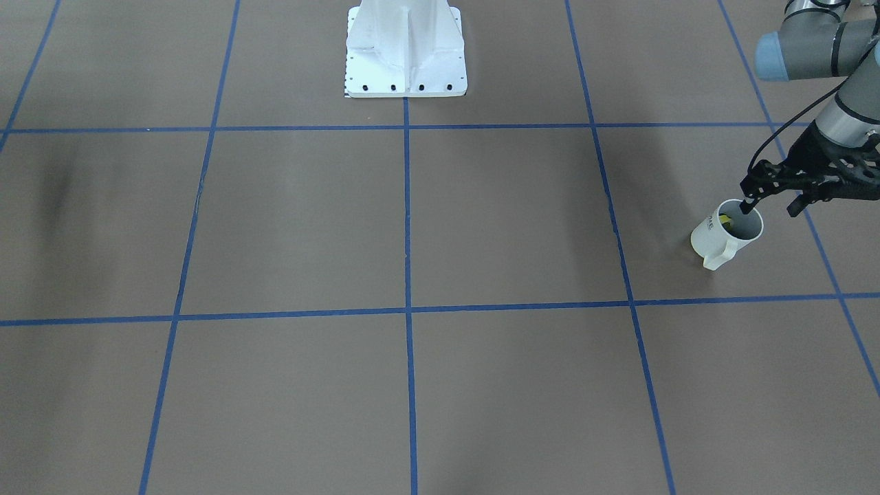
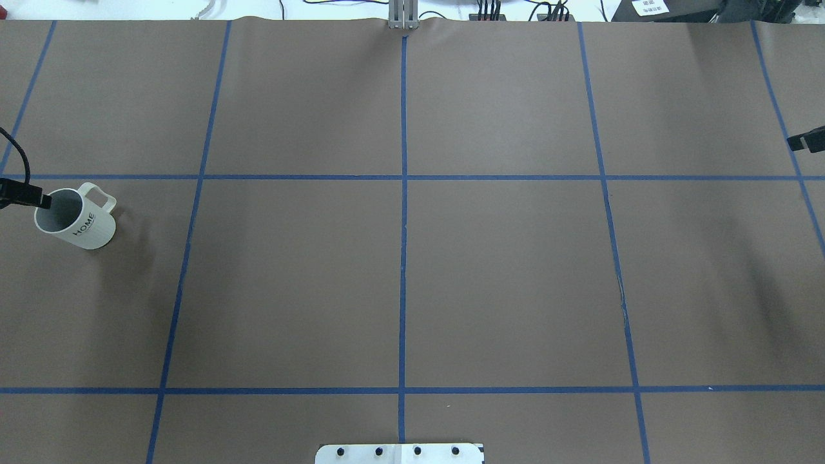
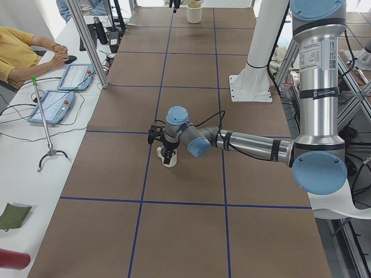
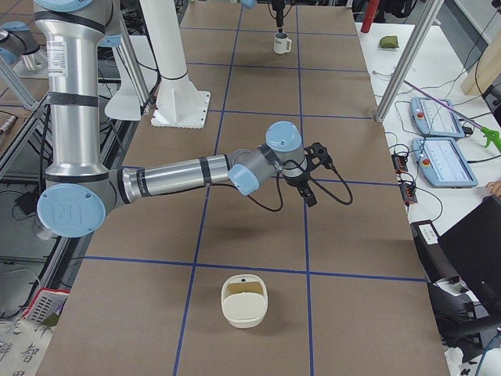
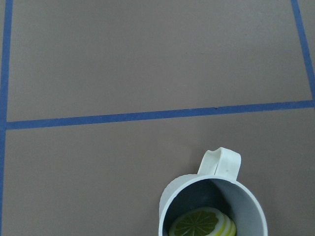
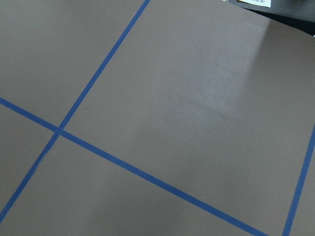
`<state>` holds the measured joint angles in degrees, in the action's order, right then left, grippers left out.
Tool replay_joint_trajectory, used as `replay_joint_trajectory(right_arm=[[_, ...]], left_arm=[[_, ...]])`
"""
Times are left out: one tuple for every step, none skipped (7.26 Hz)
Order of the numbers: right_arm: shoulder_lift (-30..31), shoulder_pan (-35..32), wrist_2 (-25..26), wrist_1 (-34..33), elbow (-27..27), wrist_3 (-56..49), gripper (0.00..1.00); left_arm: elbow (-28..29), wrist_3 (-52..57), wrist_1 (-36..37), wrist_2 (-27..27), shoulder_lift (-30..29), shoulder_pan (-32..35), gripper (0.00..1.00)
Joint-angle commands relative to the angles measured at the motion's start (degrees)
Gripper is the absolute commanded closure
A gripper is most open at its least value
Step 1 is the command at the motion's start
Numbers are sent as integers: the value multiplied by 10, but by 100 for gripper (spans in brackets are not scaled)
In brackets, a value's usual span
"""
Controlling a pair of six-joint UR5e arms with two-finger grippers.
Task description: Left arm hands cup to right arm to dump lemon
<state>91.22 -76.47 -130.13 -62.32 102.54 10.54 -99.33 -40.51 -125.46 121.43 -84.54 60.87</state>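
A: Where's the mug (image 2: 87, 225)?
B: Far left end of the worktop (image 2: 503, 277), standing upright, handle (image 2: 100, 193) turned away from the robot. Lemon slice (image 5: 203, 223) lies flat in the bottom.
A: Left fingers (image 1: 751, 199)?
B: Spread, still above the rim wall opp. the handle. One tip is above the opening, the other hangs outside w/ a clear gap. Not clamped, so nothing's held yet.
A: Right fingers (image 4: 309, 192)?
B: Well apart from the mug, toward the worktop's other end. Nothing seen in them, and they're spread.
A: How'll it handle?
B: Prob. ceramic: rigid, fairly heavy for such thin fingers, glaze likely slick, chips if knocked. A rim pinch sits off-centre, so I'd expect it to want to swing. Needs a firm squeeze and a slow lift. The slice is loose, so hold the mug upright till the dump.
A: Best hold for the hand-over?
B: Left on the rim. That leaves the handle and body free for the right. Across the body looks the surer grab, imo.
A: Any text?
B: "HOME" in black caps on the mug's side. There's a white sticker on the left arm (image 3: 316, 69), illegible.
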Motion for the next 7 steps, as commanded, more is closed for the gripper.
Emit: replay_joint_trajectory(right_arm=[[1,0,0,0,-1,-1,0],[0,0,0,0,-1,-1,0],[0,0,0,1,-1,-1,0],[1,0,0,4,-2,-1,0],[0,0,0,4,-3,-1,0],[1,0,0,4,-3,-1,0],[1,0,0,4,-3,-1,0]], left_arm=[[54,-3,-65,-3,-8,-6,36],[52,-5,-71,2,-10,-6,48],[49,-5,-73,6,-10,-6,54],[46,-5,-73,7,-10,-6,59],[46,-4,-73,7,-11,-6,72],[47,-4,-73,7,-10,-6,94],[46,-3,-73,6,-10,-6,100]])
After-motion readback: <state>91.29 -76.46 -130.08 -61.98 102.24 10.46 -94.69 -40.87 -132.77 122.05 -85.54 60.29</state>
